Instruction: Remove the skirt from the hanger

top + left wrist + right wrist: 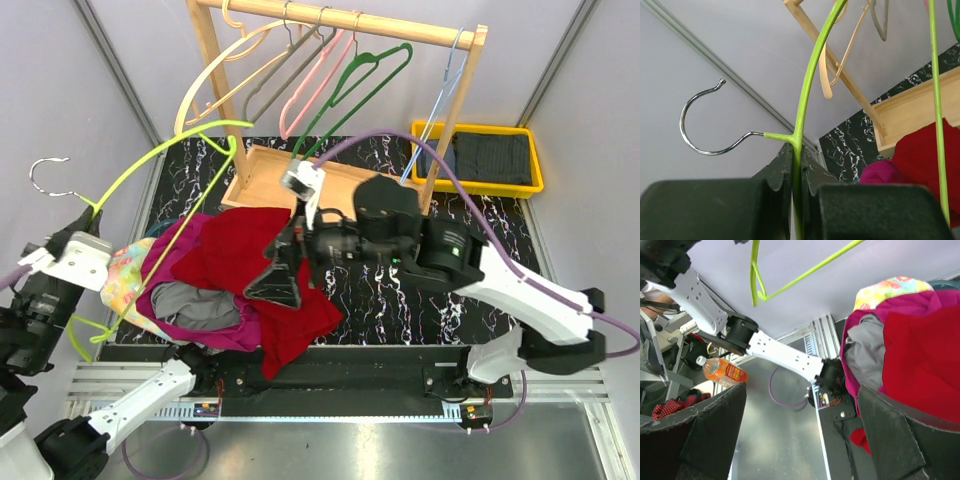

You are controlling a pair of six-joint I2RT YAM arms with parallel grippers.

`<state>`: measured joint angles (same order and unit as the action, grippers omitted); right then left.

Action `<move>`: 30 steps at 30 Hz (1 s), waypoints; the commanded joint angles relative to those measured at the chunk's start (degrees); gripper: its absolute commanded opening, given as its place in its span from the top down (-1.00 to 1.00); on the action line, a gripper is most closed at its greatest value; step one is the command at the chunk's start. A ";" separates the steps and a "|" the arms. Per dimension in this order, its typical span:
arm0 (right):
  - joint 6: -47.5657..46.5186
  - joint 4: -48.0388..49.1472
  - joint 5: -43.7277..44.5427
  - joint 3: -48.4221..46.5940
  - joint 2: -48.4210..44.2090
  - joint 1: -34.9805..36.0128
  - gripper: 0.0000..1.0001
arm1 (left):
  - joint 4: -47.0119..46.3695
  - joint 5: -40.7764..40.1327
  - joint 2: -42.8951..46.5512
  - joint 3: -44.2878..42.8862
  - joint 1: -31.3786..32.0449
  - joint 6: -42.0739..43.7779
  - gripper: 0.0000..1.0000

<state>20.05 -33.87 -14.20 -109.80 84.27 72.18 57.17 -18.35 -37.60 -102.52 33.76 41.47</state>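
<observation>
Red skirt (255, 255) is off the hanger, on top of the clothes pile (200, 305), left of centre on the worktop (400, 300). Your right hand (285, 280) is spread wide and holds nothing, over the skirt; contact unclear. Your left hand (797, 165) is clamped on the one lime hanger (807, 85) below its hook, far left. One rack (340, 20) with at least five rack hangers (360, 80). One yellow tray (478, 188).

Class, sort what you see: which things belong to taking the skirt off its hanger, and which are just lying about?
Job: lime-green hanger, red garment (probably the skirt), left gripper shut on the hanger, right gripper open.
Lying about: wooden rack, spare hangers, yellow bin, magenta garment, grey garment.
</observation>
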 commanded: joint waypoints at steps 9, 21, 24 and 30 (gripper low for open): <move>6.22 33.34 16.74 30.42 -36.97 -0.11 -0.99 | -8.20 17.89 -9.32 1.54 -5.55 29.70 1.00; 8.86 31.58 20.96 35.97 -43.57 -0.03 -0.99 | -19.18 8.70 -19.78 -0.93 15.14 44.47 1.00; 8.77 31.41 21.40 36.15 -43.84 -0.11 -0.99 | -22.35 4.12 -24.34 -2.50 20.10 45.80 1.00; 9.39 31.06 21.49 37.28 -45.85 -0.02 -0.99 | -28.31 -5.54 -37.44 -11.56 24.15 44.92 1.00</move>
<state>28.58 -4.16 5.61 -72.99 40.62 72.16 40.36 -13.13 -68.86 -109.56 55.53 84.58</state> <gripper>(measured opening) 0.994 0.073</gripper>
